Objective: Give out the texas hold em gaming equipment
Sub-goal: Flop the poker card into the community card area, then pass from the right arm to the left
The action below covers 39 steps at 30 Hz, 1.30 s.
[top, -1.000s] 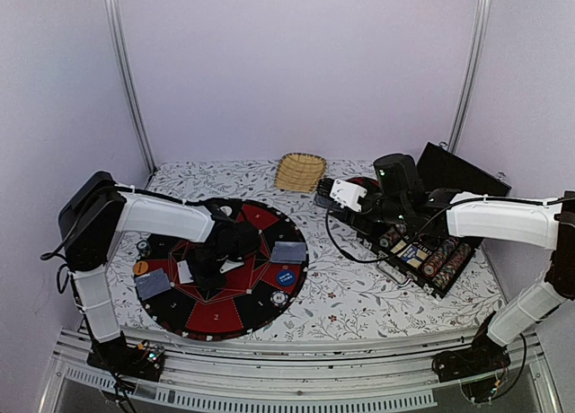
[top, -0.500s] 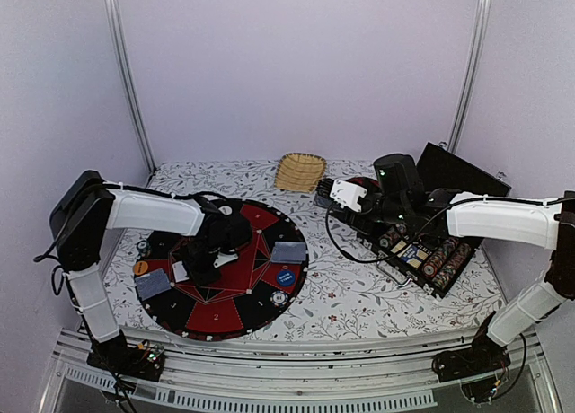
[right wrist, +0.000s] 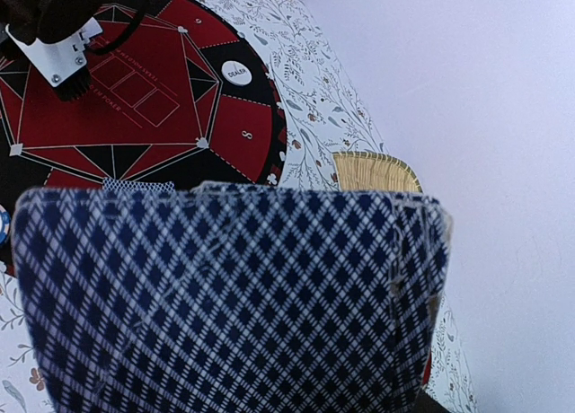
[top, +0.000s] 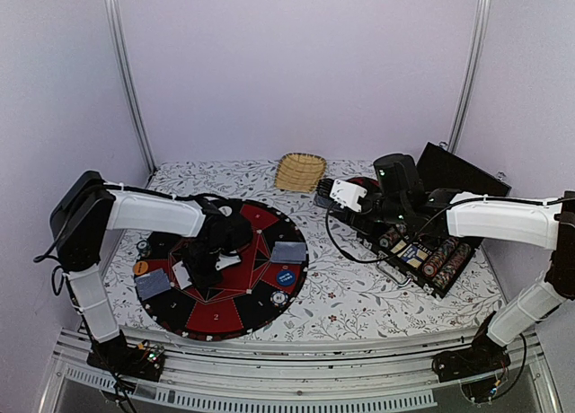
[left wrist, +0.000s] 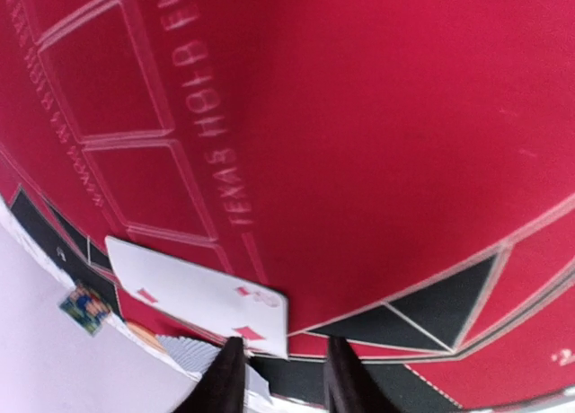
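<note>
The round red-and-black poker mat point(top: 235, 307) lies at the left. My left gripper point(top: 205, 268) hovers low over it, fingers slightly apart with nothing between them. A face-up diamond card point(left wrist: 202, 296) lies flat on the felt beside my left fingertip point(left wrist: 225, 382). Face-down cards point(top: 153, 284) point(top: 287, 251), a blue chip point(top: 286, 276), a dark striped chip point(top: 279, 297) and an orange chip point(top: 141, 268) sit around the mat. A white dealer button point(right wrist: 237, 72) rests on its far side. My right gripper point(top: 334, 197) is shut on a deck of blue-patterned cards point(right wrist: 234, 296), which hides its fingers.
An open black case point(top: 422, 256) holding rows of chips stands under the right arm, lid up at the back right. A woven straw basket point(top: 299, 171) sits at the back centre. The tablecloth is floral; metal posts rise at both back corners.
My left gripper shifted left over the mat, parted its fingers and let go of the face-up card, which now lies on the felt. The right arm has not moved.
</note>
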Motion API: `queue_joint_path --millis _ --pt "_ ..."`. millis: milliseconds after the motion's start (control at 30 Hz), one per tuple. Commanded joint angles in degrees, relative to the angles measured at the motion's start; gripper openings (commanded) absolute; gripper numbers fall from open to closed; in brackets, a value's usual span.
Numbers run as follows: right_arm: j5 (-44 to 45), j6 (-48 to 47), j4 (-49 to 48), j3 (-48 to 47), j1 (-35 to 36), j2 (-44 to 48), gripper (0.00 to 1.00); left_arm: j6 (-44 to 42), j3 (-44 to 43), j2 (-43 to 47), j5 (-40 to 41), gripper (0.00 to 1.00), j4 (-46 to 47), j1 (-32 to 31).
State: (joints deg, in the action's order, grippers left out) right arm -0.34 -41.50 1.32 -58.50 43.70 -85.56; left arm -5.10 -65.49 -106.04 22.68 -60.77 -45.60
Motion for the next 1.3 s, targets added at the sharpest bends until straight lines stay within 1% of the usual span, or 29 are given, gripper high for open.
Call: queue_joint_path --millis 0,67,167,233,333,433,500,533,567,633,667,700,733,800,833,900,1033,1133,1267 --pt "0.51 -0.43 -0.49 0.32 -0.16 1.69 0.48 -0.85 -0.59 1.85 -3.28 0.39 -0.13 -2.01" --pt "0.51 -0.43 -0.49 0.37 -0.13 1.72 0.47 -1.04 -0.83 2.2 -3.76 0.44 0.0 -2.35" --pt "0.51 -0.44 -0.43 0.32 -0.18 1.81 0.48 -0.22 -2.36 3.46 -1.34 0.46 0.41 -2.27" --pt "0.48 -0.43 -0.44 0.23 -0.15 1.84 0.48 0.97 -4.91 4.67 -0.36 0.5 0.76 -1.76" --pt "0.36 -0.49 -0.36 0.1 -0.2 1.99 0.48 4.52 -11.64 5.7 -4.22 0.51 0.14 1.66" --pt "0.2 -0.45 -0.27 -0.06 -0.17 2.15 0.48 5.96 -15.18 8.44 -6.71 0.55 4.87 4.42" --pt "-0.12 -0.43 -0.12 -0.18 -0.15 2.15 0.48 7.92 -16.99 10.62 -11.3 0.59 10.12 6.28" --pt "-0.25 -0.43 0.09 -0.41 -0.13 2.07 0.48 8.67 -17.37 11.85 -15.53 0.63 13.55 7.48" --pt "-0.42 -0.43 0.24 -0.56 -0.17 1.97 0.48 9.37 -17.31 13.32 -20.45 0.7 17.28 8.08" --pt "-0.74 -0.17 0.36 -0.89 -0.01 1.77 0.48 11.73 -14.6 16.67 -32.05 0.79 28.55 8.4" --pt "-0.93 -0.17 0.28 -1.02 0.21 1.77 0.48 13.68 -11.74 18.02 -38.32 0.82 35.37 8.42" --pt "-0.96 -0.24 0.14 -1.2 0.5 1.71 0.48 16.43 -9.47 19.08 -45.71 0.83 42.07 8.51" --pt "-1.0 -0.29 0.1 -1.42 0.87 1.56 0.48 19.43 -7.52 19.53 -50.56 0.84 48.41 8.51" --pt "-0.98 -0.57 0.29 -2.1 1.56 1.02 0.48 26.06 -5.07 18.88 -56.89 0.84 58.66 8.69" --pt "-1.12 -0.68 0.32 -2.46 1.82 0.77 0.48 28.32 -4.66 18.02 -59.12 0.86 62.41 8.69" --pt "-1.69 -0.69 0.22 -3.04 2.33 0.38 0.48 31.61 -4.35 15.9 -61.76 0.89 65.84 8.7" --pt "-2.64 -0.77 -0.26 -3.9 3.11 -0.61 0.48 34.21 -4.22 12.69 -63.69 0.91 68.59 8.71" --pt "-2.97 -0.79 -0.23 -4.54 3.61 -1.55 0.48 35.79 -3.56 11.42 -64.73 0.98 71.77 8.55" --pt "-3.8 -0.69 -0.53 -5.1 3.85 -2.3 0.48 36.4 -2.8 10.42 -65.83 0.98 73.57 8.19"
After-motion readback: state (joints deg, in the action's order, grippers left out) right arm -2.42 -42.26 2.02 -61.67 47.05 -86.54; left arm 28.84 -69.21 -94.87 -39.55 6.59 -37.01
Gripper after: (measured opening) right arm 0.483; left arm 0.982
